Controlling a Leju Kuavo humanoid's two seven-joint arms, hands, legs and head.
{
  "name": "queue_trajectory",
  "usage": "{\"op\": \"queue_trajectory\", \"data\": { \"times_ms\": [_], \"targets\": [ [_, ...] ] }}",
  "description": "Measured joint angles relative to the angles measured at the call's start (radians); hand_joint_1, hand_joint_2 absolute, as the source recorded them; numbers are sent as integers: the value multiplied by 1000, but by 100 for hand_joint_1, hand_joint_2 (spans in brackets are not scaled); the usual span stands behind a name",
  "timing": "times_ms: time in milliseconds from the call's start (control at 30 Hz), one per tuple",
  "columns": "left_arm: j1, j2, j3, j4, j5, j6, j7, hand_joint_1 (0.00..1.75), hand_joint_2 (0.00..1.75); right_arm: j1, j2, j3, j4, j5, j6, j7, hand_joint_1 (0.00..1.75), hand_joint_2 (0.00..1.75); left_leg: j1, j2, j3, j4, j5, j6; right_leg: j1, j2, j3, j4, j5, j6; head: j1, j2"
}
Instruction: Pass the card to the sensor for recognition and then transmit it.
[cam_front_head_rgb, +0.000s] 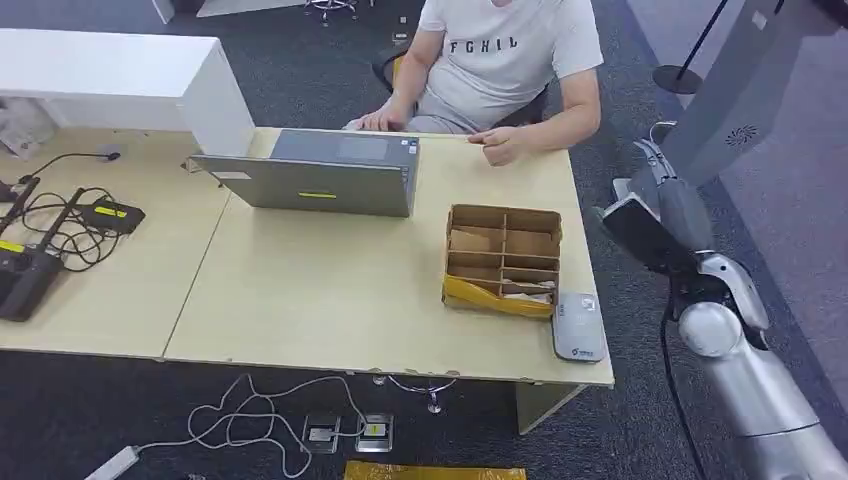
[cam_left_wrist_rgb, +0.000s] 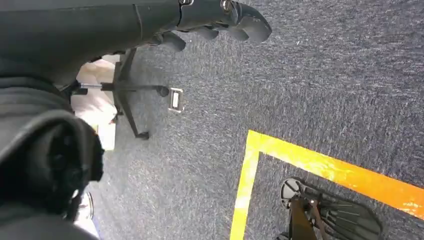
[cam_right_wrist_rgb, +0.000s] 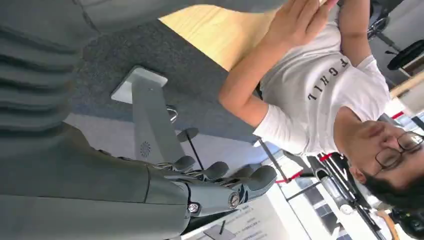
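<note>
Head view: the right hand (cam_front_head_rgb: 655, 215) hangs raised off the table's (cam_front_head_rgb: 330, 290) right edge, fingers loosely extended, holding nothing. Left of that hand sits the cardboard box (cam_front_head_rgb: 503, 258), with cards (cam_front_head_rgb: 525, 291) in its near compartment; the grey sensor (cam_front_head_rgb: 578, 326) lies just beside it. The left hand (cam_left_wrist_rgb: 220, 20) hangs over carpet, fingers curled, empty.
</note>
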Motion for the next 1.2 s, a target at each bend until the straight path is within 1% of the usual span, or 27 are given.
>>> {"op": "queue_trajectory", "data": {
  "times_ms": [100,200,367,467,567,600,700,767,867,1100,1200],
  "targets": [
    [0,0,0,0,1,0,5,0,0,5,-10,-1,-16,-10,5,10,0,0,0,0,1,0,0,0,0,0,0,0,0,0,0,0],
    [0,0,0,0,8,3,18,0,0,24,-37,-5,-48,-38,35,56,0,0,0,0,1,0,0,0,0,-1,0,0,0,0,0,0],
    [2,-1,0,0,24,19,18,0,0,93,-112,-29,-161,-45,40,166,0,0,0,0,0,0,0,0,0,0,0,0,0,0,0,0],
    [1,-2,0,0,28,23,13,0,0,141,-171,-38,-241,-14,50,232,0,0,0,0,0,0,-1,0,0,0,0,0,0,0,0,0],
    [1,-2,0,0,31,25,11,0,0,190,-218,-39,-314,52,26,264,0,0,0,0,0,0,-1,0,0,0,0,0,0,0,0,0],
    [1,-2,0,0,31,25,11,0,0,207,-234,-39,-328,85,9,265,0,175,0,0,0,0,-1,0,0,0,0,0,0,0,-1,0],
    [0,-2,0,0,31,28,11,0,0,256,-265,-32,-345,150,-32,263,0,175,0,0,0,0,-1,0,0,0,0,0,0,0,0,0],
    [1,-2,0,0,34,32,11,0,0,285,-282,-23,-351,168,-49,266,0,175,0,0,0,0,-1,0,0,0,0,0,0,0,0,0],
    [0,-2,0,0,34,36,11,0,0,316,-299,-8,-352,209,-69,294,0,175,0,0,0,0,-1,0,0,0,0,0,0,0,0,0],
    [0,-3,0,0,35,37,11,0,0,320,-301,-5,-351,215,-73,297,0,175,0,0,0,0,-1,0,0,0,0,0,0,0,0,0],
    [0,-3,0,0,35,39,11,0,0,335,-309,6,-348,231,-87,301,0,175,0,0,0,0,-1,0,0,0,0,0,0,0,0,0]
  ]
}}
